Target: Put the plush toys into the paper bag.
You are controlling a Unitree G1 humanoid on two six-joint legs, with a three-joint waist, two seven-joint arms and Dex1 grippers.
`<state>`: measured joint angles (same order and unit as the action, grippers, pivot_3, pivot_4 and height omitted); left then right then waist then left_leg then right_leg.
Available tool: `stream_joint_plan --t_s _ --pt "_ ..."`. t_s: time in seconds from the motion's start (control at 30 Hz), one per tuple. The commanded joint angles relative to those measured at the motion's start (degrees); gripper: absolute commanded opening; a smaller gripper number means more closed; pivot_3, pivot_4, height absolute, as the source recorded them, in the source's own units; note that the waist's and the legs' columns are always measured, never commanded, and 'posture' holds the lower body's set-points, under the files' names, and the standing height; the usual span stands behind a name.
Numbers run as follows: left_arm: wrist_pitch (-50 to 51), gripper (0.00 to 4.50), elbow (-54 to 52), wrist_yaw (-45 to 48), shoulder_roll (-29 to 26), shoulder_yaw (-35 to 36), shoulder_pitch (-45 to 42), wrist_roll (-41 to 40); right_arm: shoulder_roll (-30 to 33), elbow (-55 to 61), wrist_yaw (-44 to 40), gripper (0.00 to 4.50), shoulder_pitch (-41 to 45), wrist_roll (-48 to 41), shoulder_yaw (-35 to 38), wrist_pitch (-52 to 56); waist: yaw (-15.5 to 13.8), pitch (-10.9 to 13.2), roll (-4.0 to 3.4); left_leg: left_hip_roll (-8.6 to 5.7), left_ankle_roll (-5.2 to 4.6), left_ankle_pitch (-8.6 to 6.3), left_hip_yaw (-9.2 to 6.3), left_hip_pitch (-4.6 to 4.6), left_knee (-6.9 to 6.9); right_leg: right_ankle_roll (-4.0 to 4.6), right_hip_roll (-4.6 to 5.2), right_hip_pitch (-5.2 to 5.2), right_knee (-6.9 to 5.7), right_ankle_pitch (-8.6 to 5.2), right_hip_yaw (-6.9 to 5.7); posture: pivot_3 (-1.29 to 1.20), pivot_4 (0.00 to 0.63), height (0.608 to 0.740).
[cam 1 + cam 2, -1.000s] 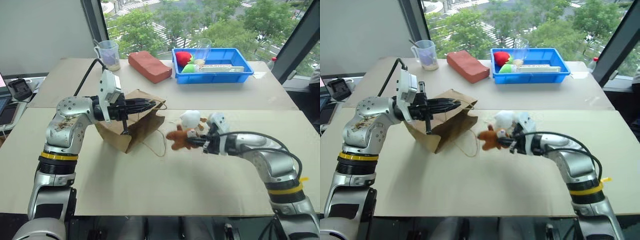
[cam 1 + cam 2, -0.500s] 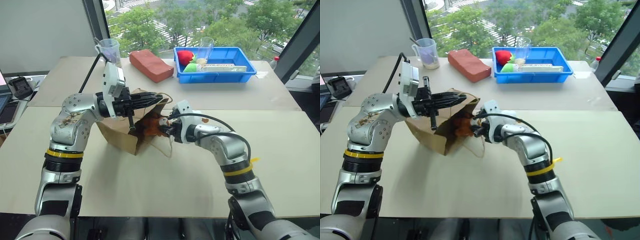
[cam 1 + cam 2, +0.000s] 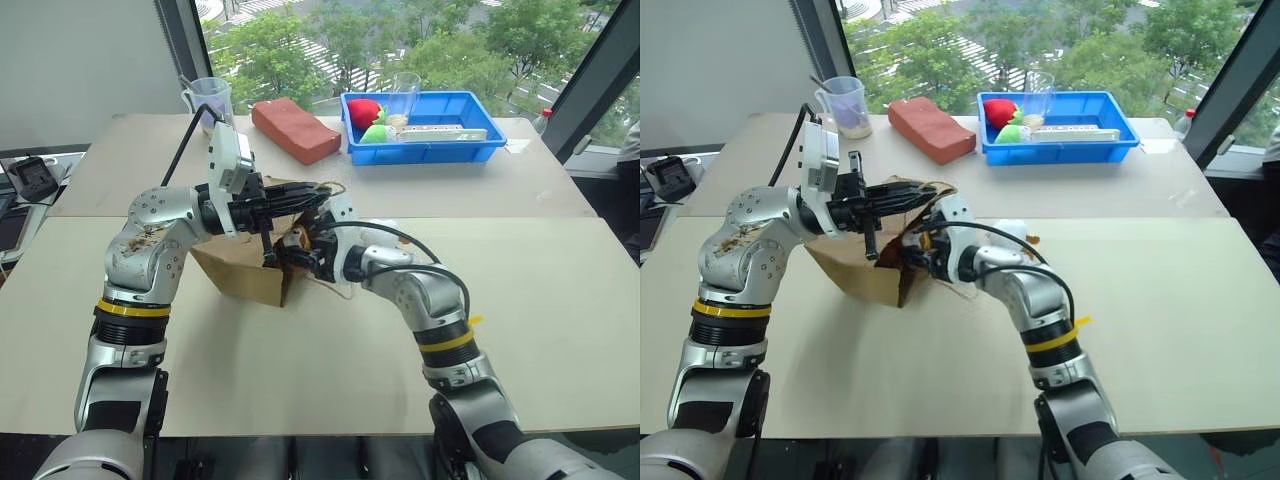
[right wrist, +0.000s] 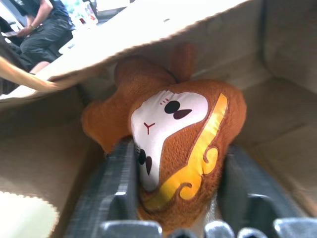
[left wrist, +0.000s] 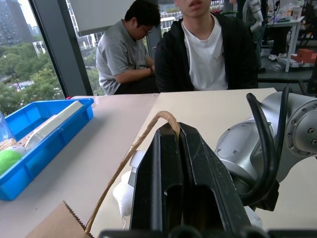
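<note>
- Left eye view: paper bag lies on its side on the table, mouth toward the right arm. Left gripper is clenched on a twine handle, lifting the upper lip, apparently to keep the mouth open. Right gripper is pushed into the mouth; part of the toy still shows between its fingers.
- Right eye view: same arrangement. A white plush toy sits on the table just behind the right forearm, largely covered by it and still outside the bag. Blue bin, brick-shaped block and measuring cup stand at the far edge, the block almost touching the bin.
- Left wrist view: black fingers pressed together with the twine loop pinched at their tips. Serrated bag edge cut off at the frame corner. Two seated persons beyond the table.
- Right wrist view: brown monkey inside the bag, face toward the camera, between the two fingers. The jaws stand apart; whether they are gripping or letting go, I cannot tell.
</note>
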<state>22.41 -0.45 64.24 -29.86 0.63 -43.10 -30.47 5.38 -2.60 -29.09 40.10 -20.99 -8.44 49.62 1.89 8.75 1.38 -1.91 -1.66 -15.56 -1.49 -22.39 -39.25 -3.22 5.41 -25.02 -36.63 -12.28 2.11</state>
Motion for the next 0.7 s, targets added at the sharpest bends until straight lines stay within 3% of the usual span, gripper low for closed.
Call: stream_joint_plan --t_s 0.03,0.1,0.4,0.53,0.7 --pt "-0.83 0.00 -1.26 0.10 -0.43 0.96 -0.80 -0.54 3.14 5.03 -2.46 3.79 -1.21 -0.84 0.79 -1.14 0.02 0.00 0.00 0.00 0.00 0.00 0.00 0.00 0.00 0.00 0.00 0.00 0.00 0.00 0.00 0.00 0.150 0.740" --pt "-0.93 0.00 -1.21 0.15 -0.59 1.02 -0.57 -0.43 6.43 7.95 -4.19 4.46 -2.66 -1.64 1.53 -0.71 0.11 0.00 0.00 0.00 0.00 0.00 0.02 -0.01 0.00 0.00 0.00 -0.01 0.00 0.00 0.01 0.00 0.150 0.740" --pt "-1.45 0.00 -0.69 0.21 -1.01 1.04 0.03 -0.01 22.65 15.76 -9.63 4.46 -7.76 -4.56 10.13 -1.53 -0.02 0.00 0.01 0.00 -0.03 -0.01 0.06 -0.02 -0.01 0.00 0.01 0.03 0.06 0.00 0.03 0.00 0.150 0.740" --pt "-1.82 0.00 0.19 0.58 -1.04 0.85 -0.35 0.10 26.58 8.41 -8.14 4.46 -6.65 2.10 8.89 -8.60 0.24 0.00 0.01 0.04 -0.03 -0.01 0.12 0.03 -0.01 0.00 -0.02 0.03 0.03 -0.01 0.08 0.00 0.150 0.740" --pt "-2.08 0.00 0.72 0.81 -0.67 0.40 -0.92 0.25 25.33 -3.55 -6.36 4.46 -3.32 8.85 5.40 -16.63 0.38 0.01 0.02 0.02 -0.03 -0.01 0.20 0.04 -0.01 0.00 -0.01 0.02 0.04 0.00 0.18 0.00 0.150 0.740"
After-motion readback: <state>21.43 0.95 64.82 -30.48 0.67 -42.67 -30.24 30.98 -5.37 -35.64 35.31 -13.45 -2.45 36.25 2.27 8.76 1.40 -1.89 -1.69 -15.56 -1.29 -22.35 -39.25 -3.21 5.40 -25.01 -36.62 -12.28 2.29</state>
